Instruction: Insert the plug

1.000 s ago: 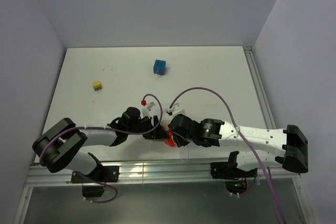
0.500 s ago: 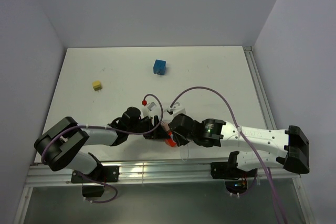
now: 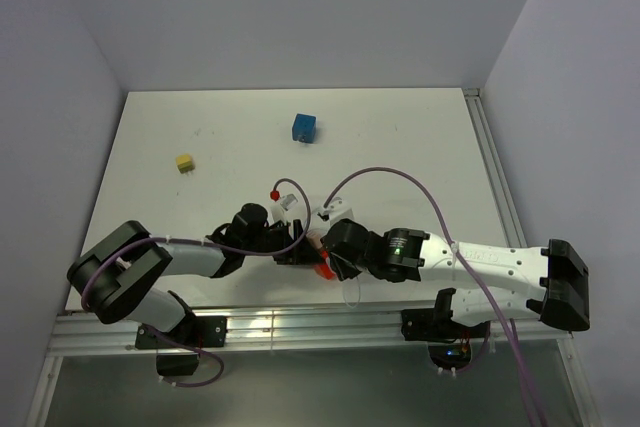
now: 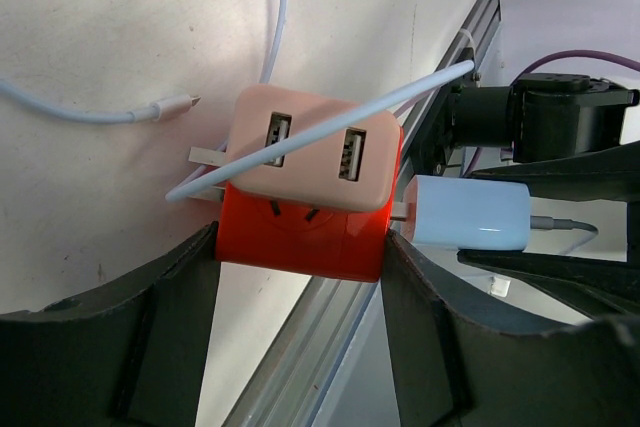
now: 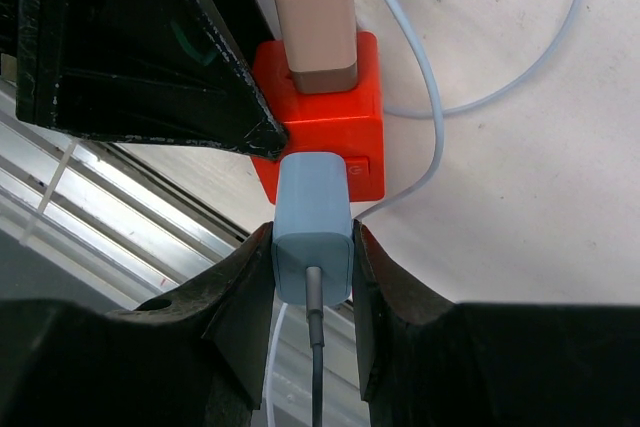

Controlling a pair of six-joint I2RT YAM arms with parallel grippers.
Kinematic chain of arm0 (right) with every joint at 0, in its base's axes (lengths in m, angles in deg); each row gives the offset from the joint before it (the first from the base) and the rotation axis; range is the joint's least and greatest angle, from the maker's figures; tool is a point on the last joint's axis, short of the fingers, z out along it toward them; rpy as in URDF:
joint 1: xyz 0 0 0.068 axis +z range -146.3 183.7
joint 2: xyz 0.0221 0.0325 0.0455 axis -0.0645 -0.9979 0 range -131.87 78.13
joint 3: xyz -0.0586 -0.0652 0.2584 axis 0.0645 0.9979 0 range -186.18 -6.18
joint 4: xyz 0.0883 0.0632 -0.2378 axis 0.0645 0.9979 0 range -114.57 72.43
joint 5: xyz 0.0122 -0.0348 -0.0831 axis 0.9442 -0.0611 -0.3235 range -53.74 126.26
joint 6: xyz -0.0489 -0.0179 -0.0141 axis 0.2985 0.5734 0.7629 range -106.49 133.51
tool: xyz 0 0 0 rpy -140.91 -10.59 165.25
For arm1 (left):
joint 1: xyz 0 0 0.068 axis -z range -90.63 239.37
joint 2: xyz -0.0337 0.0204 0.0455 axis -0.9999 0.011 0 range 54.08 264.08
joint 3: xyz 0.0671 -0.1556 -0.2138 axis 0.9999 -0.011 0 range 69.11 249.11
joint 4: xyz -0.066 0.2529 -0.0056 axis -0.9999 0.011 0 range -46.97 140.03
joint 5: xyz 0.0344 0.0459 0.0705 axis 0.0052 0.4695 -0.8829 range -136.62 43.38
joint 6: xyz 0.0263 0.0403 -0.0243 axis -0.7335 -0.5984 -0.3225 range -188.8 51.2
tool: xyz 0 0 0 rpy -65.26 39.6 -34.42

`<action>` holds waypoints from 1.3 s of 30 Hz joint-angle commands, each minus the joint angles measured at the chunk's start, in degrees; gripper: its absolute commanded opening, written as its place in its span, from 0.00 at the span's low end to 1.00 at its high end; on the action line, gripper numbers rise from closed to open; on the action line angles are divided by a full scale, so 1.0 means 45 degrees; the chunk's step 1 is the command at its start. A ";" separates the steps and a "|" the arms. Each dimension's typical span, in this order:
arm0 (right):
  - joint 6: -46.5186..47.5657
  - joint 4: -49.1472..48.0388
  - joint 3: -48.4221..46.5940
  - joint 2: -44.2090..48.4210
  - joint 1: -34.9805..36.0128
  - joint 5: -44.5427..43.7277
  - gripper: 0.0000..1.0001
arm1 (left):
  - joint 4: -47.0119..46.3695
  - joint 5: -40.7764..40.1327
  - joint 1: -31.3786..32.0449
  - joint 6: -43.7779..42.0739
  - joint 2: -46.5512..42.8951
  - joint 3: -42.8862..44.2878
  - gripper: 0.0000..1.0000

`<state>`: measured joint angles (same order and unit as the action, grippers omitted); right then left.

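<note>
A red socket cube (image 4: pixel 300 232) sits near the table's front edge, and it also shows in the top view (image 3: pixel 322 269). My left gripper (image 4: pixel 300 249) is shut on its two sides. A pink USB adapter (image 4: pixel 310 157) is plugged into one face, with a pale blue cable across it. My right gripper (image 5: pixel 313 259) is shut on a light blue plug (image 5: pixel 313 232) with a dark cable. The plug's front is against the side face of the cube (image 5: pixel 335 117). In the left wrist view a short piece of prong shows between the plug (image 4: pixel 470 215) and the cube.
A blue cube (image 3: pixel 304 128) and a small yellow plug (image 3: pixel 184 162) lie far back on the table. A loose white cable end (image 4: pixel 175 104) lies beside the socket cube. The metal rail of the table's front edge (image 5: pixel 130 217) runs right under both grippers.
Hardly anything has changed. Both grippers stay together at the red cube, with only a slight shift of the arms.
</note>
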<state>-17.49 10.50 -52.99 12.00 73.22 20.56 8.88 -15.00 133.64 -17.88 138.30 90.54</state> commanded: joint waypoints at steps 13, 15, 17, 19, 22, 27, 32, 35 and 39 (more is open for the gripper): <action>-0.0376 -0.0782 0.0343 -0.2335 0.1075 -0.2661 0.00 | 0.0382 -0.0502 0.0025 -0.0377 0.1029 -0.0153 0.00; -0.0512 -0.0645 0.0187 -0.2783 0.1134 -0.2818 0.00 | 0.0441 -0.0600 0.0006 -0.0474 0.1185 -0.0134 0.00; -0.0726 -0.0645 0.0148 -0.3096 0.1329 -0.3188 0.00 | 0.0228 -0.0523 0.0006 -0.0455 0.1418 -0.0172 0.01; -0.1096 -0.0781 0.0128 -0.3371 0.1427 -0.3170 0.00 | 0.0051 -0.0463 -0.0014 -0.0436 0.1595 -0.0231 0.00; -0.1448 -0.1523 0.0517 -0.3254 0.1447 -0.2975 0.00 | -0.0340 -0.0269 -0.0033 -0.0377 0.1927 -0.0348 0.00; -0.1684 -0.1329 0.0499 -0.3177 0.1408 -0.3306 0.00 | -0.0048 -0.0346 -0.0111 -0.0708 0.2006 -0.0270 0.00; -0.1295 -0.1874 0.0597 -0.3038 0.1018 -0.3132 0.00 | -0.0184 -0.0190 -0.0248 -0.0729 0.2161 -0.0231 0.00; -0.1177 -0.1681 0.0266 -0.3195 0.0627 -0.3599 0.00 | -0.0340 -0.0034 -0.0268 -0.0690 0.2201 -0.0231 0.00; -0.1138 -0.1135 -0.0320 -0.2787 0.0529 -0.3814 0.00 | -0.0145 -0.0034 -0.0268 -0.0690 0.2045 -0.0212 0.00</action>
<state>-20.70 6.92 -54.28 1.44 77.52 1.79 -3.01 -19.05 130.62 -18.56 145.43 91.43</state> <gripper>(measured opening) 0.391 0.638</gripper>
